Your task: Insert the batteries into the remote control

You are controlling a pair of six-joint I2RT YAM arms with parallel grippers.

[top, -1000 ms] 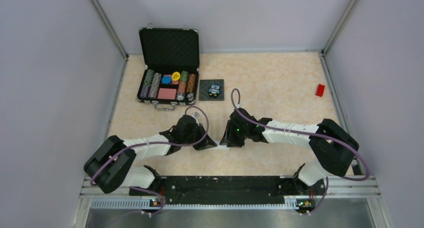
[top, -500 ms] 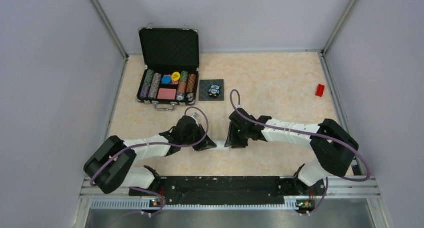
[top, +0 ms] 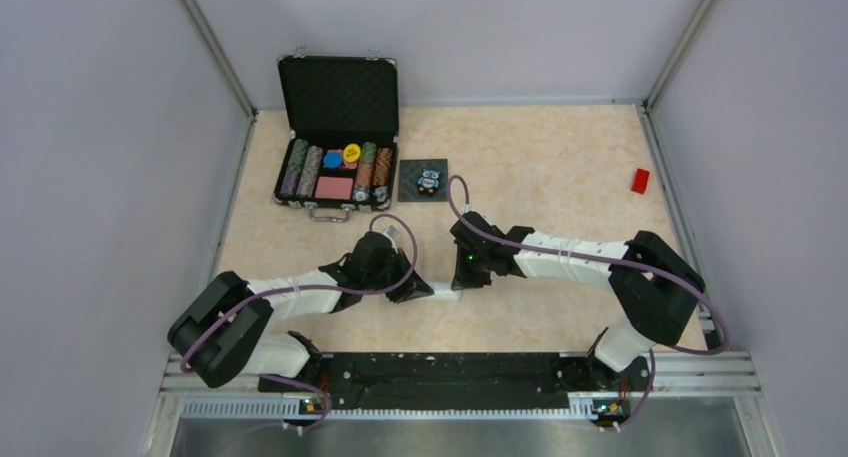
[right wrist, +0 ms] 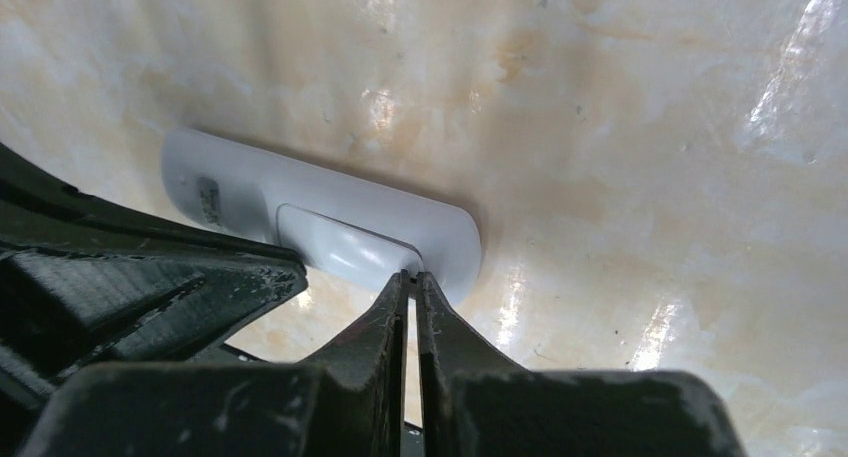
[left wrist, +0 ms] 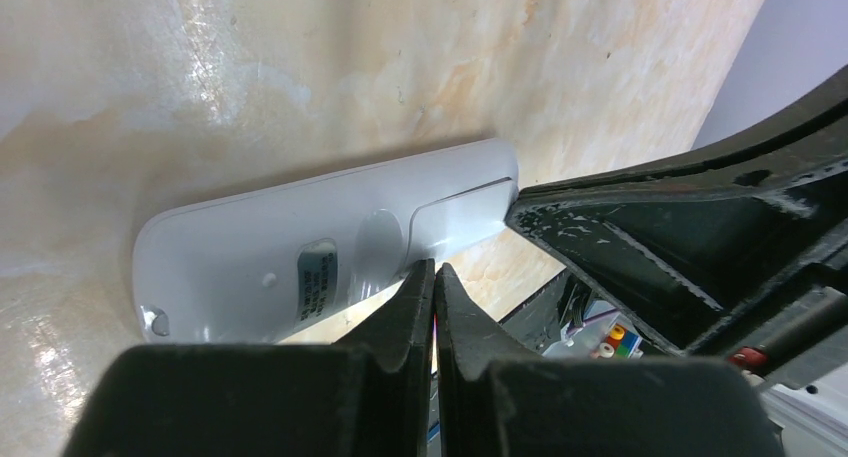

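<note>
1. The remote control lies flat on the table, directly between my two grippers.
2. It is lying with its smooth back up: I see a small label and the outline of the battery cover, no buttons.
3. My left gripper has its fingers pressed together with nothing between them. The tips rest against the remote's long edge, about halfway along.
4. My right gripper is pinched down to a thin slit and grips nothing I can see. Its tips touch the remote at the cover end, right at the edge of the cover.
5. From above, my left gripper sits at the remote's left end and my right at its right end.
6. Beyond the remote, farther from my bases and to the left, stands the open black case of chips.
7. The owl tile lies almost straight beyond the remote.
8. The red block is well apart from the remote, far right.
</note>
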